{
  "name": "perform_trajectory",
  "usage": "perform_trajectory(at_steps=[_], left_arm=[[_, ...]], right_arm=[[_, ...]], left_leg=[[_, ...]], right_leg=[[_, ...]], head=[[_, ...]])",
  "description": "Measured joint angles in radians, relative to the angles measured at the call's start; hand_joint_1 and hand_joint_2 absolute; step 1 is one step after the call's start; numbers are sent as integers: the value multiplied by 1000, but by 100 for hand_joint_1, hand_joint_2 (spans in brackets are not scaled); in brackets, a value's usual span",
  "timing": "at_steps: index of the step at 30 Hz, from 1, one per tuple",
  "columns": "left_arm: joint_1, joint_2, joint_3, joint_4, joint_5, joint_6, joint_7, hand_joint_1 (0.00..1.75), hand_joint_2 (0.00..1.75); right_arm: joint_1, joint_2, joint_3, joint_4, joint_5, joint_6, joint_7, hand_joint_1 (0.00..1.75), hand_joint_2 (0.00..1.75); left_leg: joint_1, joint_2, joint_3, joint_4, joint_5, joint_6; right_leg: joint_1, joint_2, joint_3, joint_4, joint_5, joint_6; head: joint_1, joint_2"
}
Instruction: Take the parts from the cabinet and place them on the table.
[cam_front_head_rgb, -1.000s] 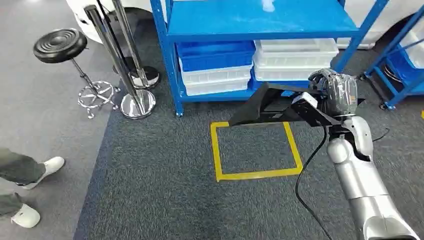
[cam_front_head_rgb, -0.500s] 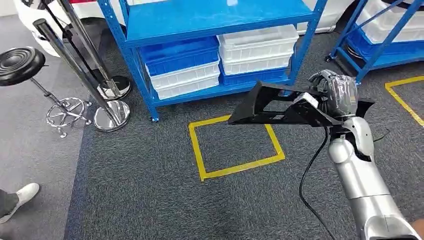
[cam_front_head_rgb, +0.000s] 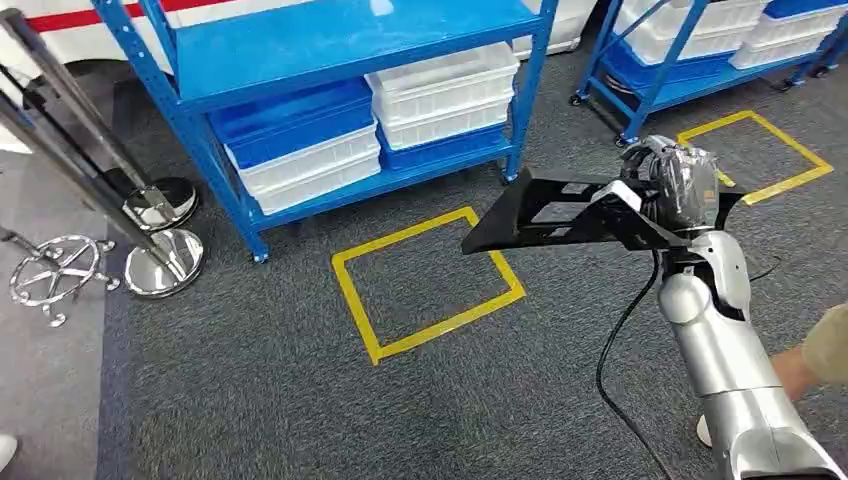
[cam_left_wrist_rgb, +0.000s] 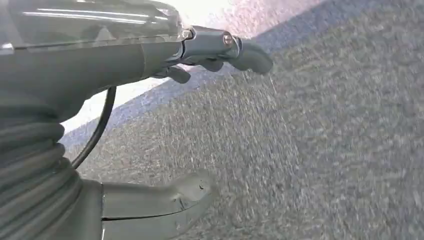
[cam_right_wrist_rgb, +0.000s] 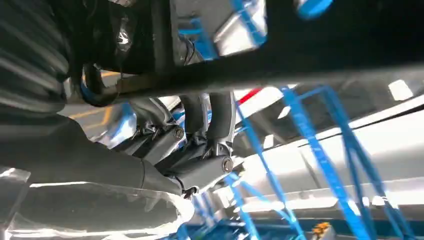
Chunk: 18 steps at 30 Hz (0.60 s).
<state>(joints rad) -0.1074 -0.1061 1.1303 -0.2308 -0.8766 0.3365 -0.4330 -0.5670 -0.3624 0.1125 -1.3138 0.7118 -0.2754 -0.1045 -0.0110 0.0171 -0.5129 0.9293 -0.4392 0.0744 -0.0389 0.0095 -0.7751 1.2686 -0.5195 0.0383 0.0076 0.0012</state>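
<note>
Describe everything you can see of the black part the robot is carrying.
The black part is a long, flat, matte piece, plastic by its look, with rectangular cut-outs and a raised, angled end. It lies roughly level in the air above the grey carpet, pointing toward the robot's left. The right hand grips its near end; nothing else touches it.

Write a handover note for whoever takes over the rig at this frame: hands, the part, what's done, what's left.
Right hand: grips a black part, held out level above the carpet, near the yellow floor square.
Left hand: holds nothing, fingers apart, hanging over the carpet.
Blue rack with stacked bins is ahead.
A person's leg is close beside the right arm.
Done: part is in hand.
Left: place it on the table.
</note>
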Motion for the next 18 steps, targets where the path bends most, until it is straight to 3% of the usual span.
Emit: perform_trajectory(at_steps=[1,2,3,4,5,6,7,9,10,12,14,15,16,17,18], left_arm=[[0,0,0,0,0,0,0,0,175],[-1,-2,0,0,0,-1,0,0,175],[-2,-3,0,0,0,-1,0,0,175],[-3,-5,0,0,0,-1,0,0,175],[-6,-2,0,0,0,-1,0,0,175],[-7,2,0,0,0,-1,-2,0,175],[-6,0,0,0,0,-1,-3,0,175],[-7,0,0,0,0,-1,-3,0,175],[-8,-1,0,0,0,-1,-4,0,175],[-9,-2,0,0,2,-2,-5,0,175],[-4,-2,0,0,3,-3,-6,0,175],[-2,-2,0,0,3,-4,-6,0,175],[-1,-2,0,0,5,-5,-6,0,175],[-1,-2,0,0,6,-5,-6,0,175],[-2,-2,0,0,6,-7,-7,0,175]], right_arm=[[4,0,0,2,0,0,0,175,175],[6,0,0,4,0,0,0,175,175],[5,0,0,4,0,0,0,175,175],[4,0,0,3,0,0,0,175,175],[5,0,0,5,0,0,0,175,175],[4,-2,-1,5,0,0,0,175,175],[7,-3,-1,5,0,0,2,175,175],[11,-3,-1,5,0,0,0,175,175],[10,-4,-2,5,0,0,0,175,175],[9,-6,-2,3,0,0,0,175,175],[11,-6,-2,3,0,0,0,175,175],[12,-6,-2,3,0,0,0,175,175],[14,-6,-2,3,0,0,0,175,175],[16,-6,-2,3,0,0,0,175,175],[15,-6,-2,2,0,0,0,175,175]], left_leg=[[2,15,-5,13,-8,-4],[3,28,-11,26,-15,-9],[6,41,-15,40,-25,-14],[9,53,-19,58,-37,-22],[8,61,-24,66,-44,-30],[-5,68,-30,87,-57,-37],[0,70,-35,87,-60,-40],[0,89,-26,91,-63,-44],[4,87,-29,97,-72,-51],[13,17,-53,164,-130,-58],[12,-7,-123,324,-210,-59],[12,-7,-154,390,-228,-56],[11,-8,-162,404,-217,-49],[8,-10,-151,376,-187,-38],[2,-14,-124,313,-144,-23]], right_leg=[[-2,-3,2,2,13,2],[-4,-9,26,-39,42,5],[-6,-18,72,-116,80,9],[-6,-41,122,-207,105,14],[4,-67,118,-204,76,3],[6,-75,115,-212,87,-1],[6,-54,113,-200,83,-24],[11,-36,107,-197,83,-34],[9,-27,106,-198,85,-41],[9,-15,106,-201,89,-50],[11,4,105,-209,96,-59],[15,17,102,-209,98,-59],[18,29,101,-209,99,-60],[22,41,102,-209,100,-61],[26,54,102,-209,102,-62]], head=[[0,0],[0,0],[0,0],[0,0],[0,0],[1,0],[-3,0],[-2,0],[-2,0],[-2,0],[-3,0],[-3,0],[-3,0],[-3,0],[-3,0]])
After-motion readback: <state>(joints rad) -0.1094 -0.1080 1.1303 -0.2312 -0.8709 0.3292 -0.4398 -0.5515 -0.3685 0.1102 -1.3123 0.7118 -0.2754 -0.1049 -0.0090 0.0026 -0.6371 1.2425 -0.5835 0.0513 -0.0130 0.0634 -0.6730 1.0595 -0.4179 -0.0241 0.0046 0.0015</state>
